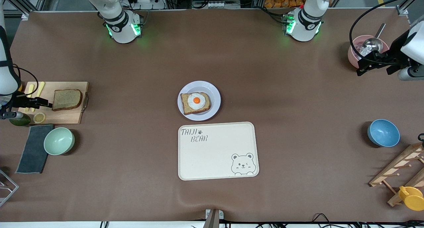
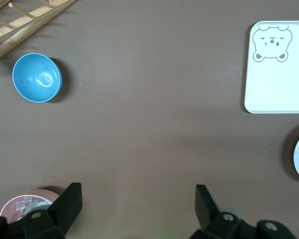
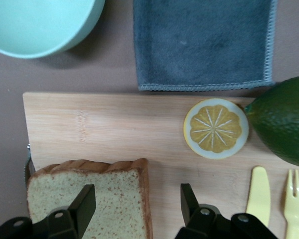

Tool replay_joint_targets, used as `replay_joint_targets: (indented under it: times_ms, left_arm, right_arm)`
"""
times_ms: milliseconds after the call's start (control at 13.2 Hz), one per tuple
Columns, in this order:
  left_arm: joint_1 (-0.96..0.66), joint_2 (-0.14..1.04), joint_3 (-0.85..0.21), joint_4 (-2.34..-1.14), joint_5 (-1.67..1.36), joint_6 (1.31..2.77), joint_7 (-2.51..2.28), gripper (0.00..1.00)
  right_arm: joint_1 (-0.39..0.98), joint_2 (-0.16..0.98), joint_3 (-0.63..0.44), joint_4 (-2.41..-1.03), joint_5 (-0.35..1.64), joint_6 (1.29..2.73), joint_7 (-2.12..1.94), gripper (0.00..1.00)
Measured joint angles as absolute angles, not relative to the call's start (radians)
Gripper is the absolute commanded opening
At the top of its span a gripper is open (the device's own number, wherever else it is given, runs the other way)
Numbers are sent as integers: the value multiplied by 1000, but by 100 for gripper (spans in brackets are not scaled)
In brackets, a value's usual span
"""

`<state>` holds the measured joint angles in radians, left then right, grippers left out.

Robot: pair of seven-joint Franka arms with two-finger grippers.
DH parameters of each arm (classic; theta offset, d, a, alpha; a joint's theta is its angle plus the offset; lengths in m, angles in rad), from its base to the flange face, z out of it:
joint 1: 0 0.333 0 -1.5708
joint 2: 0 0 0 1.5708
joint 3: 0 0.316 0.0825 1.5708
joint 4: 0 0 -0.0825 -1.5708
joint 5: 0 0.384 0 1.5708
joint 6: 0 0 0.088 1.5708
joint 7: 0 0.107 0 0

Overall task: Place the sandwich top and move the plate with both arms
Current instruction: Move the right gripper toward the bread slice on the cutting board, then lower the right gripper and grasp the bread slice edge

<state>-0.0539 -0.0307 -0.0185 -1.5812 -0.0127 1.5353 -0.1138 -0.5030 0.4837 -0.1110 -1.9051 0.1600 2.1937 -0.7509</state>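
Front view: one sandwich top (image 1: pixel 67 99), one plate (image 1: pixel 199 100); right end effector (image 3: pixel 135 205) open above top's edge, left end effector (image 2: pixel 138 205) open, empty.

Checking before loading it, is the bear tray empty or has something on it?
Empty. The bear tray shows only its printed lettering and bear.
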Motion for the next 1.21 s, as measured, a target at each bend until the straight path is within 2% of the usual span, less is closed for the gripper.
replay_joint_targets:
  times_ms: [152,303,758,909,1061,1212]
  left_arm:
    - [-54,-31,-19,-1581,-13,1535,-114,100]
    - [-54,-31,-18,-1581,-13,1535,-114,100]
    - [-54,-32,-18,-1580,-13,1534,-114,100]
    - [-54,-32,-18,-1580,-13,1534,-114,100]
    - [-54,-32,-18,-1580,-13,1533,-114,100]
    - [-54,-32,-18,-1580,-13,1533,-114,100]
  right_arm:
    - [-517,497,-111,-1911,175,2194,-792,72]
    - [-524,508,-111,-1918,177,2194,-816,63]
    - [-527,509,-110,-1944,177,2194,-824,58]
    - [-534,509,-110,-1952,177,2194,-843,49]
    - [-543,509,-111,-1956,177,2193,-855,32]
    - [-545,508,-110,-1958,180,2188,-857,22]
